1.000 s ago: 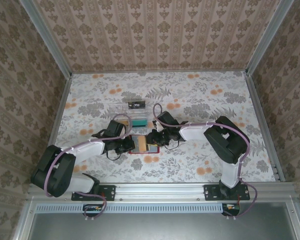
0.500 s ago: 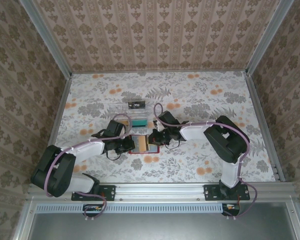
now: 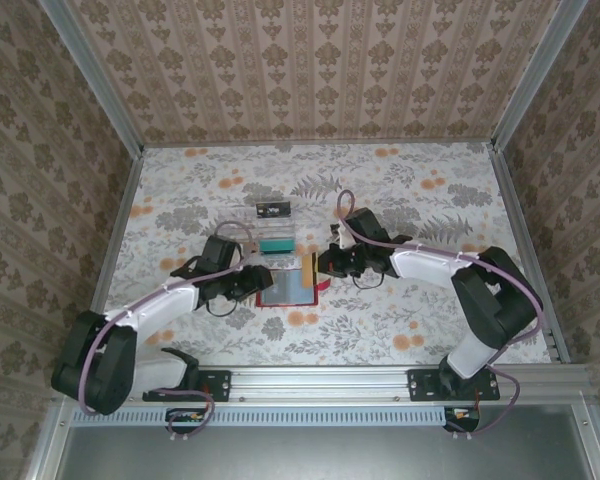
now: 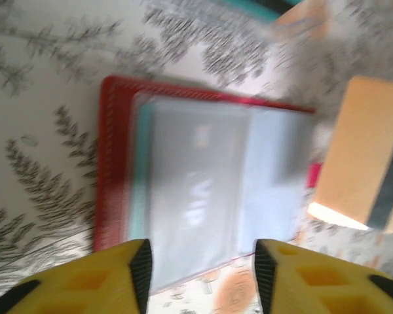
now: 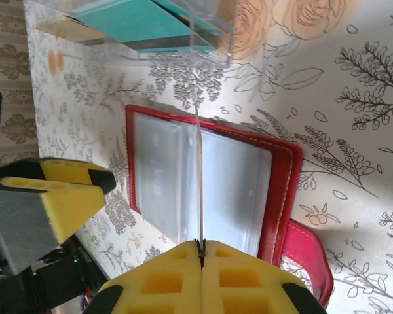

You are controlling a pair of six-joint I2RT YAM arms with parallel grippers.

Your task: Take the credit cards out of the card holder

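My R gripper (image 5: 201,247) is pinching a tan credit card (image 5: 199,176) edge-on, jaws closed tight on it. Red card holder (image 5: 285,190) is lying open just beyond its fingertips. My L gripper (image 4: 203,261) is hanging part-open and empty over the holder's near edge.

Robotics lab test cell: aluminium frame (image 3: 93,72), patterned wallpaper walls (image 3: 320,70), floral-print bench (image 3: 430,200), mounting rail (image 3: 320,385) at near edge.

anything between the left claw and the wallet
Nothing visible. The left claw hangs open over the open wallet; the right claw holds a card up beside it, off that path.
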